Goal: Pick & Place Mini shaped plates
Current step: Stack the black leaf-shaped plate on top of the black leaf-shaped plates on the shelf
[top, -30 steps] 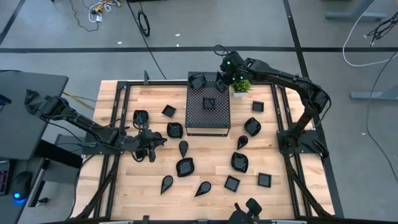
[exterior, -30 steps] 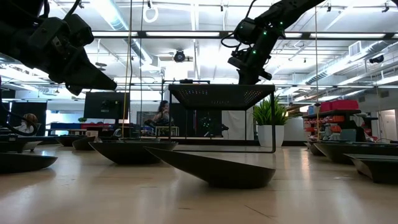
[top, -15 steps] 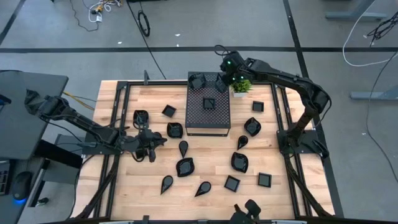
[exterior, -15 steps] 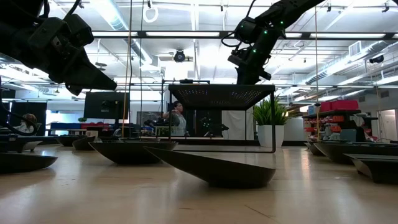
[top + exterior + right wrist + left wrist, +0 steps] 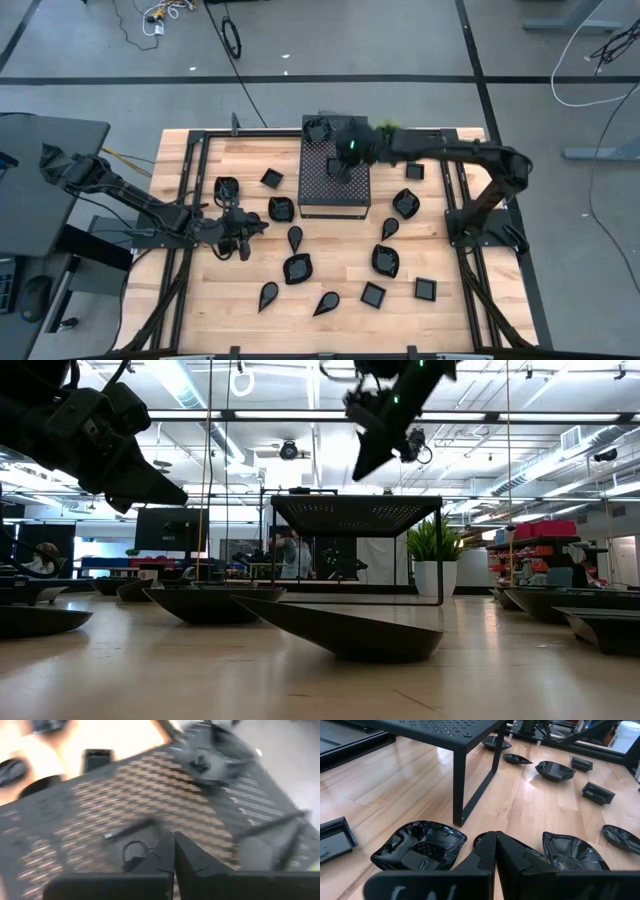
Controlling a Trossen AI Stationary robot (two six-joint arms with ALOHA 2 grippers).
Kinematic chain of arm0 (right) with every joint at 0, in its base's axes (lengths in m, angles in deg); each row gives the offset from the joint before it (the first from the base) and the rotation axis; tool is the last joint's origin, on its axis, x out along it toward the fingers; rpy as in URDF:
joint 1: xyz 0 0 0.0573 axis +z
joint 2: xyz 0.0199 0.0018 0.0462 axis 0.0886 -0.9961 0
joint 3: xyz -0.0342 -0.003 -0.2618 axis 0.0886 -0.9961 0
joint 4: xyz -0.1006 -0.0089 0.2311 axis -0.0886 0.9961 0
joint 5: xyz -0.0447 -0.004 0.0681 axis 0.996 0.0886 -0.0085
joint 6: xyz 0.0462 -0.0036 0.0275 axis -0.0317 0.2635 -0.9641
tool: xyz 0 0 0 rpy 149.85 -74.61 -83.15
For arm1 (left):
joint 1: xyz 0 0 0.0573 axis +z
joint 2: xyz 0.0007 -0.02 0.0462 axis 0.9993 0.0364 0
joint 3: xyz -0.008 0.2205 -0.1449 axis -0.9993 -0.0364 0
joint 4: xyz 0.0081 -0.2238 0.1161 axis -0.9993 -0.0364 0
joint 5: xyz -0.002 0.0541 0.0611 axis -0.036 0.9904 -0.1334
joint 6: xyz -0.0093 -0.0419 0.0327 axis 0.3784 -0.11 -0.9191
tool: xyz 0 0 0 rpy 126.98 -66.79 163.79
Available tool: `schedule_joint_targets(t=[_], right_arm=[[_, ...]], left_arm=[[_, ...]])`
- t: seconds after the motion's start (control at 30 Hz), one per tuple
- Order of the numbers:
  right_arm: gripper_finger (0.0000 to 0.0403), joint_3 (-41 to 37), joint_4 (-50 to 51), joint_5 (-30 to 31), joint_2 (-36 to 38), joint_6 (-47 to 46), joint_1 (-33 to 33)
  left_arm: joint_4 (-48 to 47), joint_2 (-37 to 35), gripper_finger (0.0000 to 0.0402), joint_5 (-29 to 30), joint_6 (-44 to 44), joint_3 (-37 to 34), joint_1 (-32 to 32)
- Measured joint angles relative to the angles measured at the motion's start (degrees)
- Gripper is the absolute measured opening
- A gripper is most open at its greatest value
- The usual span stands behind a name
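On the left side of the tabletop (image 5: 200,290), the left pincer (image 5: 244,228) hangs low over the wood with its fingers pressed together and nothing between them. Just beside it lie several of the small black plates: a rounded one (image 5: 227,187) farther back, a leaf-shaped one (image 5: 281,209) near the corner of the box, and a teardrop one (image 5: 295,238) just past the fingertips. In the left wrist view the shut fingers (image 5: 492,855) point between a leaf-shaped plate (image 5: 420,845) and another glossy plate (image 5: 572,852), both lying flat on the wood and neither gripped.

Nearer the front edge sit a larger leaf plate (image 5: 297,268), two teardrop plates (image 5: 268,295) (image 5: 326,303) and two square ones (image 5: 373,295) (image 5: 425,290).

In the middle stands the black perforated box (image 5: 335,185), raised on legs. A small square plate (image 5: 336,167) rests on its top, and more plates (image 5: 320,130) cluster at its far end. The right pincer (image 5: 343,160) hangs above the box top, close to that square plate; its fingers are pressed together and hold nothing. From the low view it is well clear of the box surface.

To the right of the box lie a square plate (image 5: 414,172), a rounded one (image 5: 405,204), a teardrop (image 5: 389,228) and a leaf plate (image 5: 386,260).
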State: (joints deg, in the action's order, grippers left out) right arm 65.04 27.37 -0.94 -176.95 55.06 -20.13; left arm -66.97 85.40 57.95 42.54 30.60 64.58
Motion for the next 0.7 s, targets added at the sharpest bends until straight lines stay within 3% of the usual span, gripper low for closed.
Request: schedule_joint_targets(t=[0.2,0.4,0.57,0.7], right_arm=[[0.0009,0.0,-1.5,12.1,0.8,-5.0,14.6],[0.0003,0.0,-5.6,14.0,0.6,-9.7,29.0],[0.0002,0.0,-12.0,24.1,-2.2,-14.9,39.4],[0.0002,0.0,-18.2,25.5,-6.5,-16.9,44.6]], left_arm=[[0.0,0.0,0.0016,-1.3,0.0,0.0,0.0],[0.0,0.0,0.0016,-1.7,1.2,0.0,-0.2],[0.0,0.0,0.0016,-1.7,1.2,0.0,-0.8],[0.1,0.0,0.0016,-1.8,1.2,0.0,-1.5]])
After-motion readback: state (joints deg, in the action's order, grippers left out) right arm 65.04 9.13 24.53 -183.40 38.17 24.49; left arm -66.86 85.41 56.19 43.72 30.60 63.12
